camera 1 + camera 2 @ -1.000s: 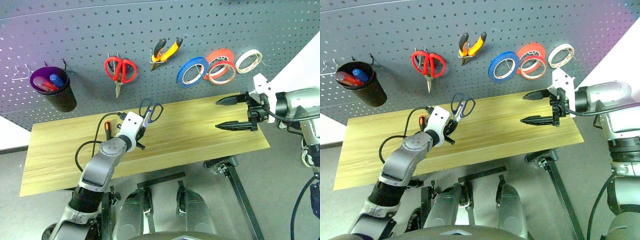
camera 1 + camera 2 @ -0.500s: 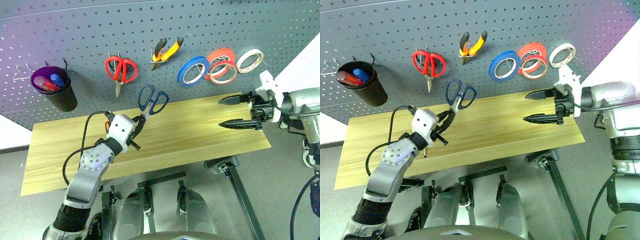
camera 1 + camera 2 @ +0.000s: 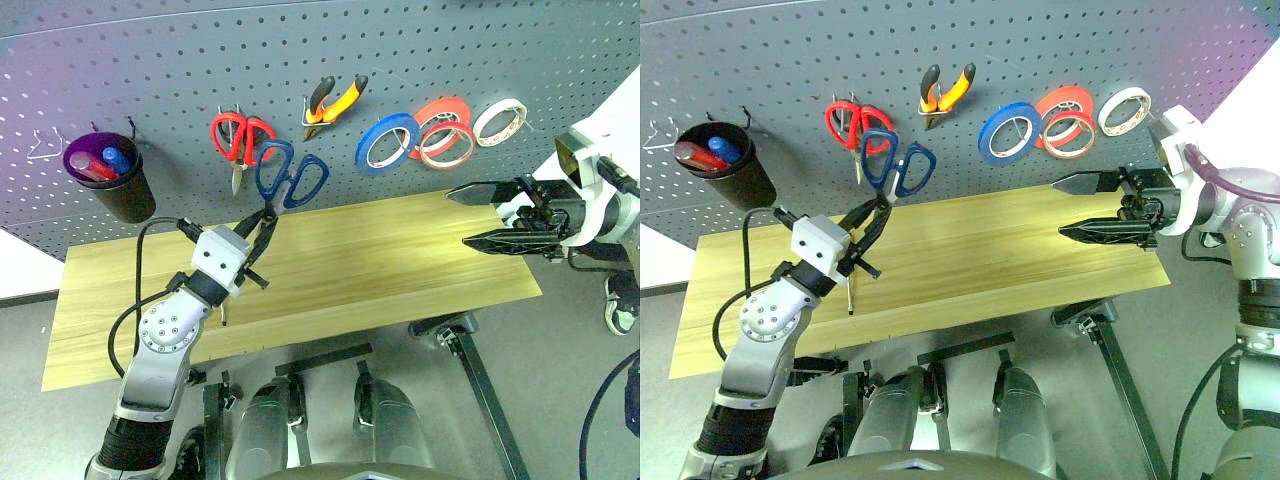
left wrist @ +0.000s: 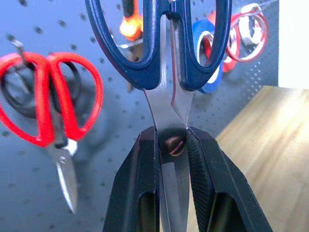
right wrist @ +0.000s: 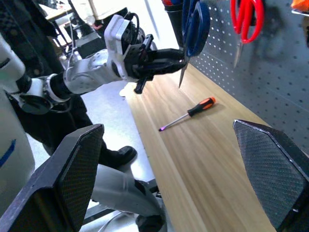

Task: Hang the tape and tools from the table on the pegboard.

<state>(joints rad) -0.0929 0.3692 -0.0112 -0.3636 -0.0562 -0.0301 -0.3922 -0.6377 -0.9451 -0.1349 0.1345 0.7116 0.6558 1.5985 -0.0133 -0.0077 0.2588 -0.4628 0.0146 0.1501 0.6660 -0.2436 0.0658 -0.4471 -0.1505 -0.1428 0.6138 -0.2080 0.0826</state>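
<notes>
Scissors [image 3: 290, 178] with dark blue handles, clamped at the pivot in the closed left pincer [image 3: 262, 219], have risen higher above the desk [image 3: 380, 260] since a second ago and now sit before the pegboard [image 3: 150, 60], at four o'clock from the red scissors [image 3: 240, 140]. Hooking comes next, I judge. Right pincer [image 3: 490, 214] hovers open and empty. Screwdriver [image 5: 189, 113] lies on the desk.
</notes>
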